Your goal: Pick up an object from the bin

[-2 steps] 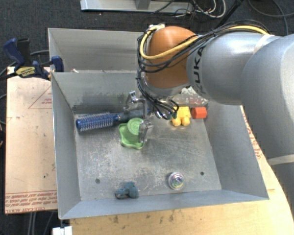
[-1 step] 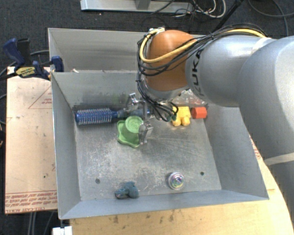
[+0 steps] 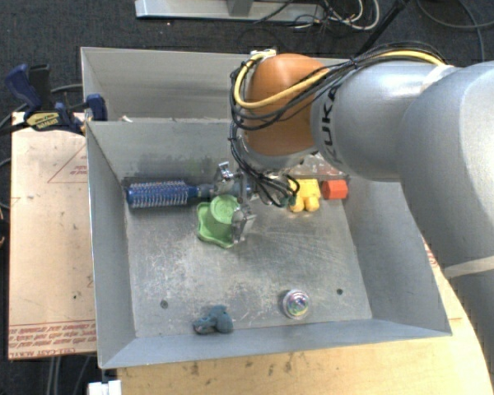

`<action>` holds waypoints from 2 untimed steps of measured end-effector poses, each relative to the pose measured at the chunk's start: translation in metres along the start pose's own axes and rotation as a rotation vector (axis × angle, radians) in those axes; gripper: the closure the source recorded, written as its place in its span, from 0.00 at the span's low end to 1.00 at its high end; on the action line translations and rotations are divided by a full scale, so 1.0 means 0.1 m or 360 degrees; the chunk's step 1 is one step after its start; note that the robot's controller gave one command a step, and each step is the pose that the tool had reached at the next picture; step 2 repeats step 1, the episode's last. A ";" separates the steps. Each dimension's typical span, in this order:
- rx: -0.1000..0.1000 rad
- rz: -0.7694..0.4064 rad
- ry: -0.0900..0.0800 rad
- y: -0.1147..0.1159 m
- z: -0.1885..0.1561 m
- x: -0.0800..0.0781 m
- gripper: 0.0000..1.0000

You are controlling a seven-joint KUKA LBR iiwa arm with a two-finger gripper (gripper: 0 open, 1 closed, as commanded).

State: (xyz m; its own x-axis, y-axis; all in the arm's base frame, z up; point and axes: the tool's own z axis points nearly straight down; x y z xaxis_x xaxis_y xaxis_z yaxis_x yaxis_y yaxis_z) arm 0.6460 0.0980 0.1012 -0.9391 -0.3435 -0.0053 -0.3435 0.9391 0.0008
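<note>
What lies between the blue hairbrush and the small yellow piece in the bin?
In the camera view, a light green cup-like thing lies there, with the gripper down at its right edge.

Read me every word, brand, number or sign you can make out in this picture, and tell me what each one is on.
"KUKA": black letters running sideways on the grey arm, beside its orange cover.
No text can be read on the things in the bin: blue brush, green plastic thing, yellow piece, orange block, round silver thing.
</note>
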 end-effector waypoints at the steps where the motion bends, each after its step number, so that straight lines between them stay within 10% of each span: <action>1: 0.0005 -0.0048 -0.0012 -0.06 -1.37 -0.05 1.00; 2: 0.0005 -0.0048 -0.0012 -0.06 -1.37 -0.05 1.00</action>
